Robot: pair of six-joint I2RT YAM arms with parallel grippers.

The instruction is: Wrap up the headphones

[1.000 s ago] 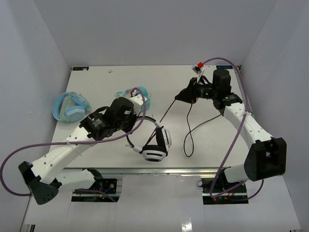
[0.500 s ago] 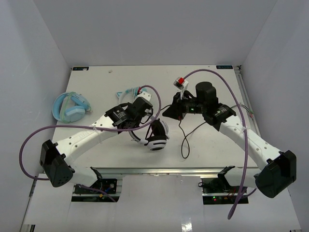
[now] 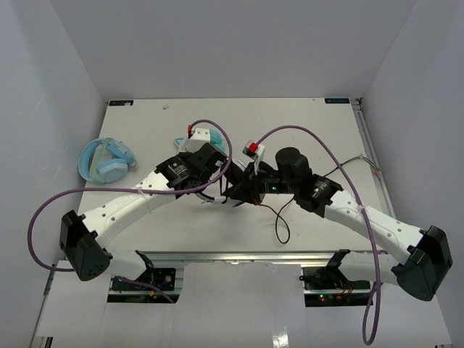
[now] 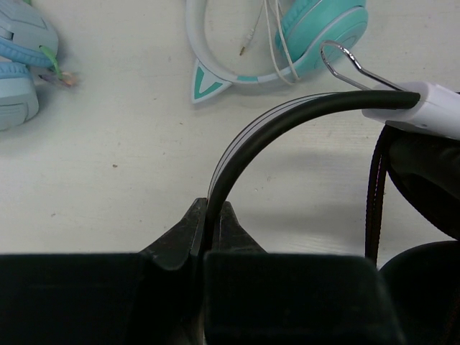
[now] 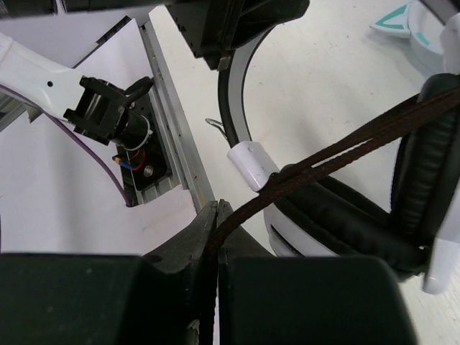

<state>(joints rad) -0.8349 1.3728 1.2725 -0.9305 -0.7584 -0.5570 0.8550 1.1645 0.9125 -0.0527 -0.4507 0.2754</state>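
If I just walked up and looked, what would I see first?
Two robot arms meet in the middle of the white table over the black-and-white over-ear headphones. The left fingers pinch the thin black headband, and the right fingers pinch the long thin black cable. Just beyond lie teal cat-ear headphones, and chunky light-blue headphones sit at the left edge.

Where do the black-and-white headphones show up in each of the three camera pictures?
Top external: the headphones sit mid-picture, mostly covered.
Left wrist: their black headband arcs from bottom centre to upper right.
Right wrist: the earcup fills the right, with the headband at top centre.
Shared landmark: the teal cat-ear headphones, seen in all three.
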